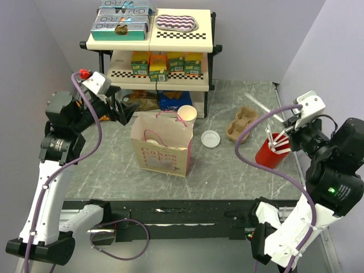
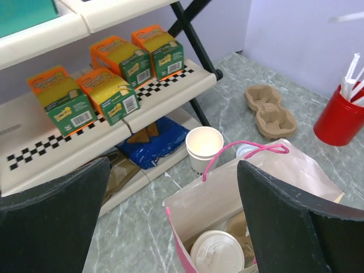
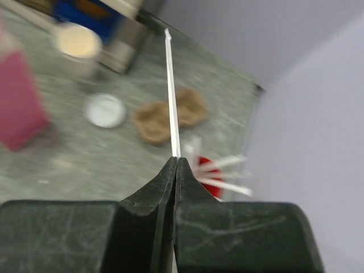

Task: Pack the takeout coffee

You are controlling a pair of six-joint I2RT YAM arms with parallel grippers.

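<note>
Dark fingers (image 2: pixel 54 219) of the left hand (image 1: pixel 128 111) loom at the bottom of the left wrist view. They are spread wide apart with nothing between them, and the hand hangs just off the paper bag's (image 1: pixel 161 149) back left corner.

Down inside that bag sits the takeout coffee (image 2: pixel 216 253), upright with its white lid on top. From the top camera it shows in the left part of the bag's open mouth. A pink handle (image 2: pixel 250 149) arches over the opening.

Behind the bag stands the shelf rack (image 1: pixel 181 82), with green-and-orange cartons (image 1: pixel 166 63) lined up on its middle shelf. Just behind the bag's right corner is the stack of lidless cups (image 1: pixel 187 115), mouth up.

Moving right of the bag, a loose lid (image 1: pixel 211 139) lies flat on the counter (image 1: pixel 227 170). Further right of the bag rests the brown cup carrier (image 1: pixel 242 123).

Further right again comes the red cup (image 1: pixel 272 152), with white straws (image 1: pixel 277 141) poking out of it.

Far right of the bag, the right hand (image 3: pixel 177 162) hovers by that red cup. Its fingers are pressed tight together on one straw (image 3: pixel 172 91), which juts out past the tips toward the back of the counter.
</note>
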